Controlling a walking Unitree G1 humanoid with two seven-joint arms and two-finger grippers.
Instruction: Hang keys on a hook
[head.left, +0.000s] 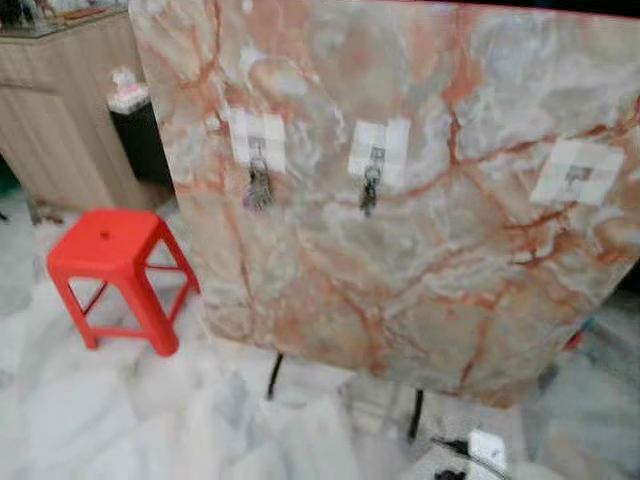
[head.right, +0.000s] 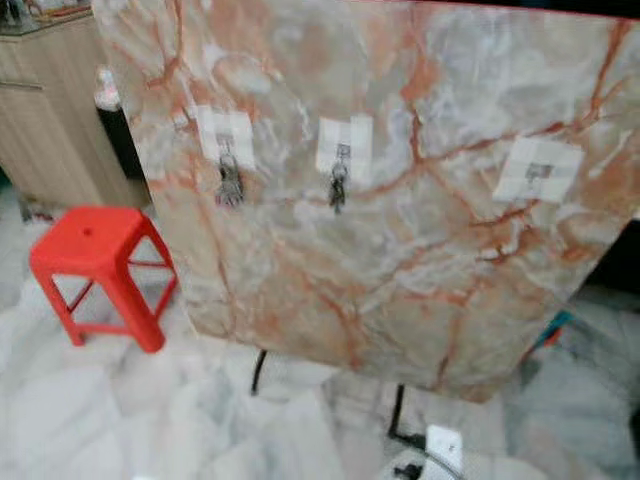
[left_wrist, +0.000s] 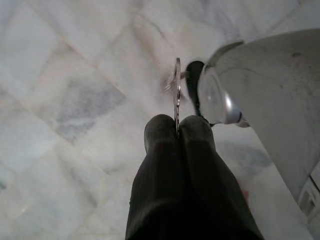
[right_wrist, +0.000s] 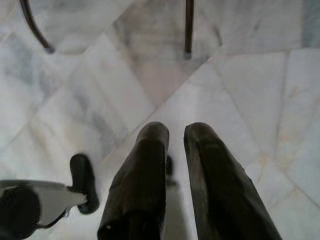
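Observation:
A tilted marble-patterned board (head.left: 420, 250) carries three white hook pads. The left hook (head.left: 257, 140) holds a bunch of keys (head.left: 259, 188). A second bunch (head.left: 369, 192) hangs from the middle hook (head.left: 378, 150). The right hook (head.left: 576, 172) is bare. In the left wrist view my left gripper (left_wrist: 177, 130) is shut on a metal key ring (left_wrist: 177, 90), seen edge-on and sticking out past the fingertips, low over the floor. My right gripper (right_wrist: 176, 135) is open above the floor with nothing between its fingers.
A red plastic stool (head.left: 110, 250) stands left of the board, with a wooden cabinet (head.left: 60, 110) behind it. The board rests on thin black legs (head.left: 274, 375). The white box with a cable (head.left: 487, 447) seen near the right leg is part of my right arm.

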